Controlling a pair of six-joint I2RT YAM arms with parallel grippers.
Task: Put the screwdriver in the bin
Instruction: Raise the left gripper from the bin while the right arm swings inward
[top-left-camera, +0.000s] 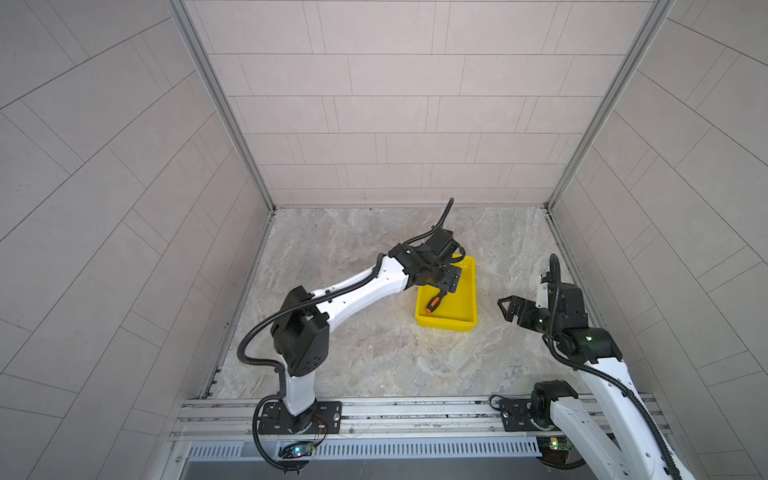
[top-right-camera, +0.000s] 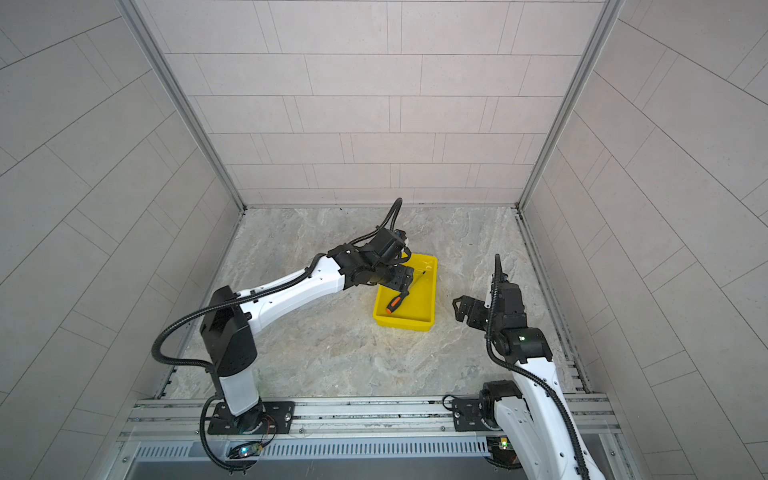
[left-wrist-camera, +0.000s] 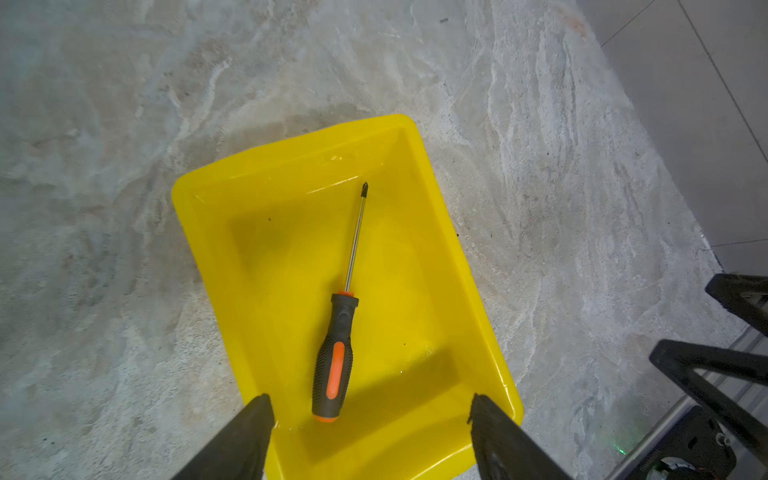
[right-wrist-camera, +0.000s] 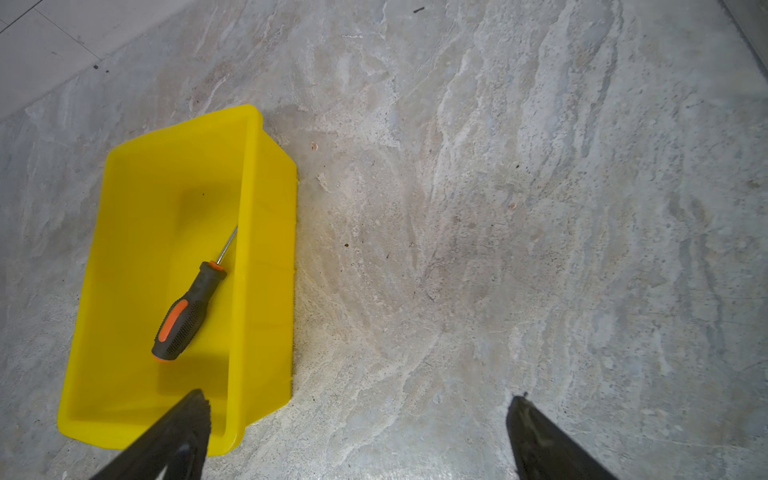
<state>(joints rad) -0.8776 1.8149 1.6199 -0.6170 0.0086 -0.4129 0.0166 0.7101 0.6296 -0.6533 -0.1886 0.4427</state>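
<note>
The screwdriver (left-wrist-camera: 337, 353), black-handled with orange inlay, butt and collar, lies flat on the floor of the yellow bin (left-wrist-camera: 449, 266), free of any grip. In both top views the screwdriver's handle rests in the near half of the bin (top-left-camera: 465, 307) (top-right-camera: 426, 299). My left gripper (left-wrist-camera: 370, 409) hovers over the bin, open, with the handle's butt below the gap between its jaws. My right gripper (right-wrist-camera: 359, 409) stands open over bare floor just right of the bin (right-wrist-camera: 266, 232), holding nothing; its view shows the screwdriver (right-wrist-camera: 185, 316) too.
The bin sits on a marbled grey floor (top-left-camera: 374, 353) enclosed by tiled walls on three sides. A metal rail (top-left-camera: 415, 411) with both arm bases runs along the front. The right gripper (top-left-camera: 509, 309) hangs a short way right of the bin.
</note>
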